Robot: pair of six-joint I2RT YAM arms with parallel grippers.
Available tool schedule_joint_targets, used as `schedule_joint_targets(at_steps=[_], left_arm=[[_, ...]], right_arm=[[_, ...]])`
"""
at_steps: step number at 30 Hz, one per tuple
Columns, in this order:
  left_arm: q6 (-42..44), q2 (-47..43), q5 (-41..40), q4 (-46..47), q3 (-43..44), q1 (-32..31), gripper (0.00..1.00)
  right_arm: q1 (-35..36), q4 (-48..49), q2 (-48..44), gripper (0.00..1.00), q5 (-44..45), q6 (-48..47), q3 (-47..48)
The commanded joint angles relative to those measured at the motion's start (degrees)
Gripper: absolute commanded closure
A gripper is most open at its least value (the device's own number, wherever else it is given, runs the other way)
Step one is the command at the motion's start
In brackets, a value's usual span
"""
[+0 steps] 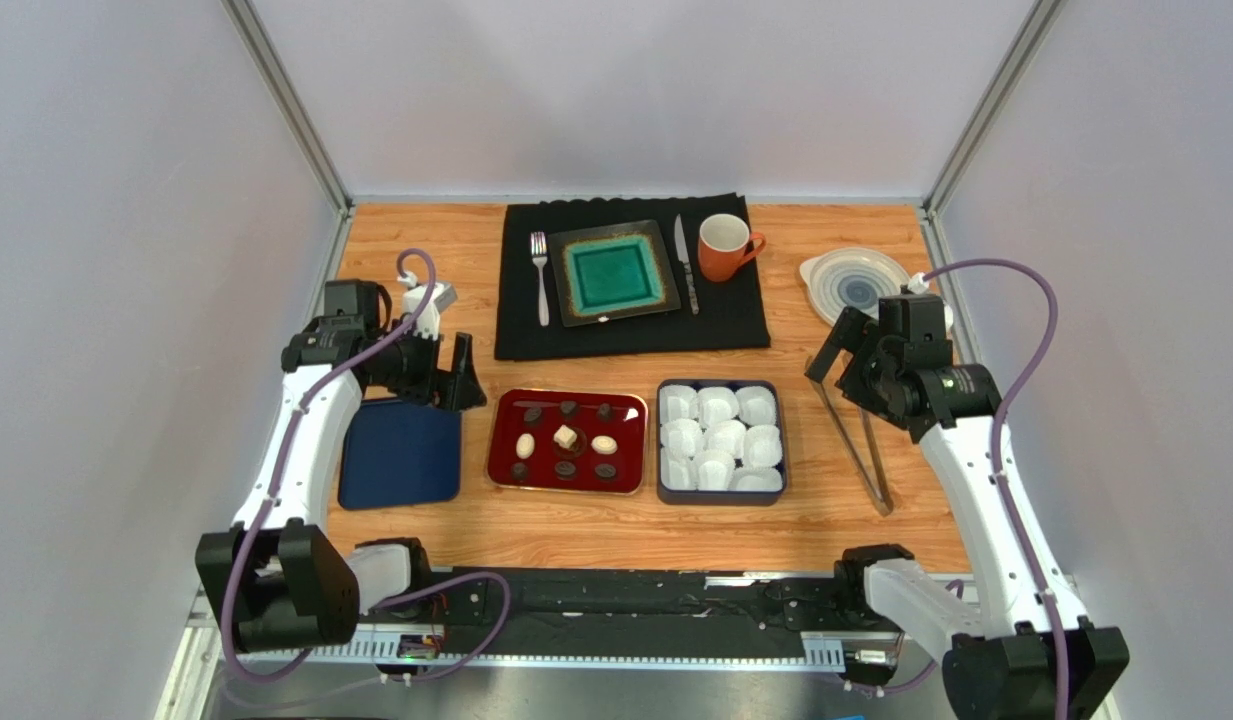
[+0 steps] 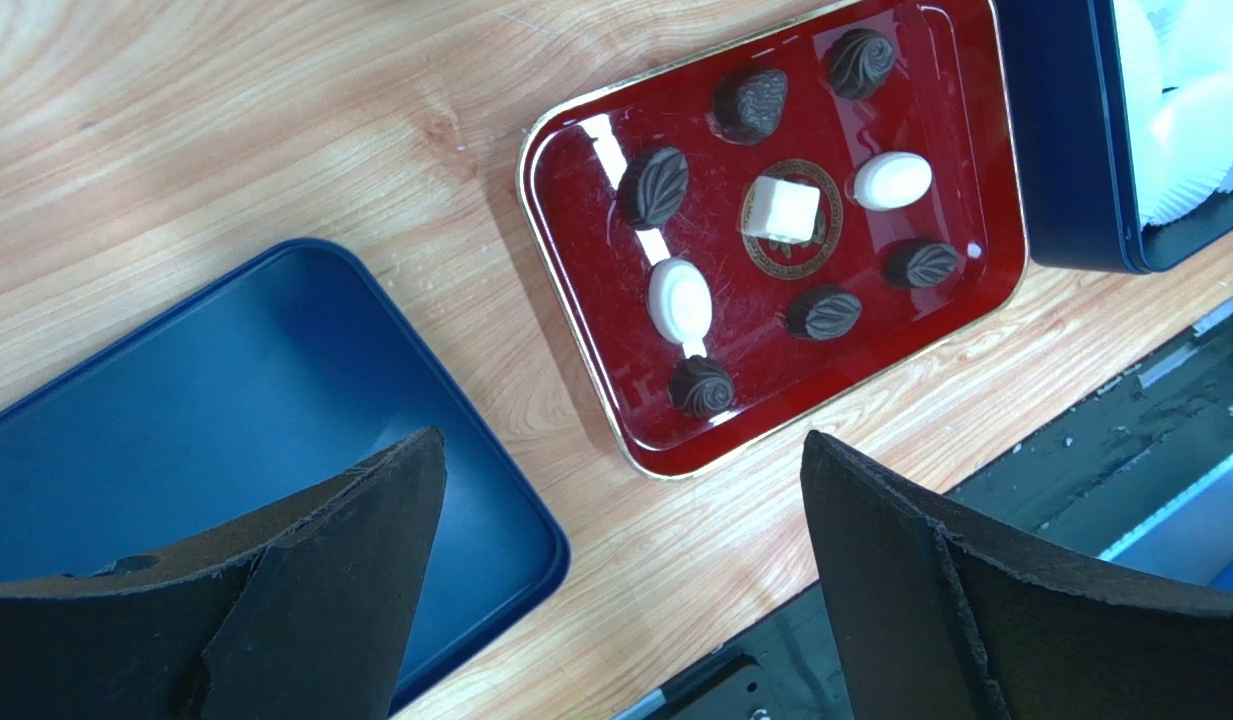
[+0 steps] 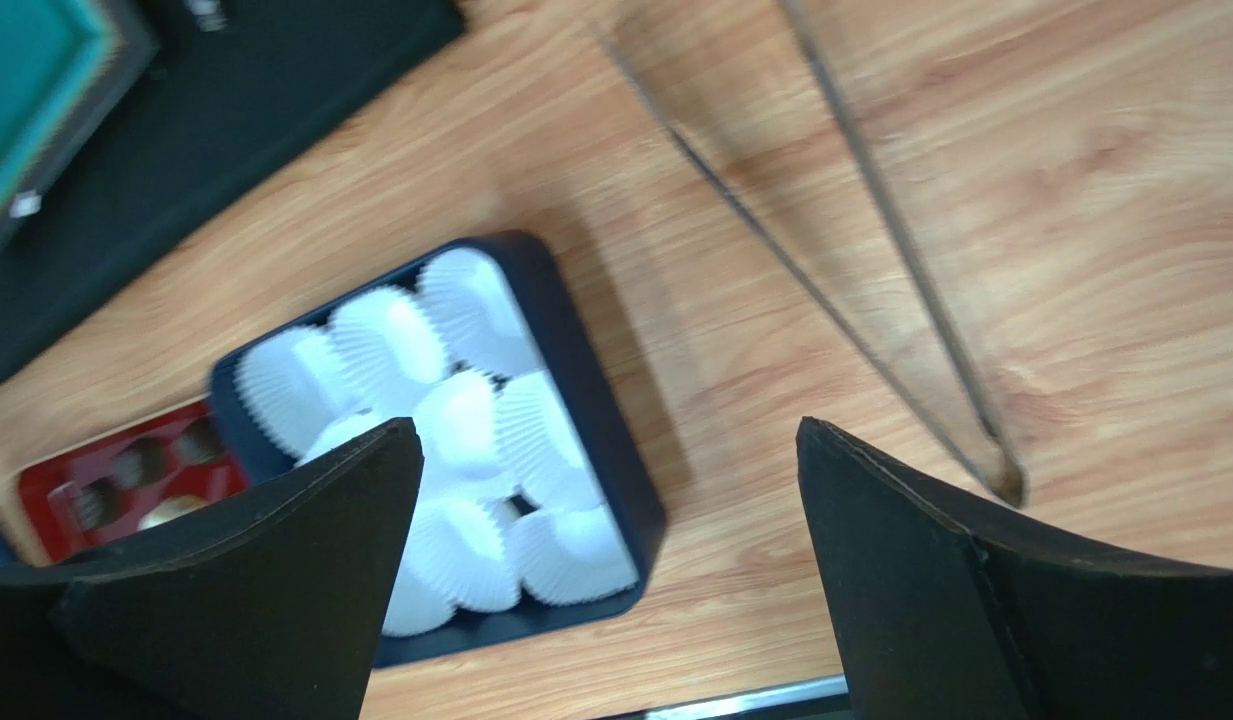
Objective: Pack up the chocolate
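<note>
Chocolates lie on a red tray in front of the middle of the table: several dark brown pieces, two white ovals and a white cube. In the left wrist view the cube sits mid-tray with a white oval near it. A dark blue box of white paper cups stands just right of the tray and also shows in the right wrist view. My left gripper is open and empty, above the tray's left edge. My right gripper is open and empty, right of the box.
A blue lid lies left of the tray. Metal tongs lie right of the box. At the back are a black placemat with a teal plate, cutlery and an orange mug, and a round dish.
</note>
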Motion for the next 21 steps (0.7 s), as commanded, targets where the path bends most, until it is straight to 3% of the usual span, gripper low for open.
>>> schedule_joint_targets(at_steps=[1,7,12,21], left_arm=[[-0.05,4.11,2.55,0.78,4.98,0.17,0.03],[-0.41,9.91,4.05,-2.12,11.39,0.17,0.03],[0.21,10.8,3.79,-1.87,14.39,0.17,0.03],[0.65,12.12,5.28,-1.51,16.51,0.26,0.03]], right_arm=[[0.26,0.9,2.15,0.01,10.84,-3.68,0.94],[0.26,7.67,11.63,0.11,18.06,-10.54,1.63],[0.53,9.69,20.16,0.21,14.12,-14.41,2.69],[0.88,11.01,27.55,0.26,8.74,-16.26,1.9]])
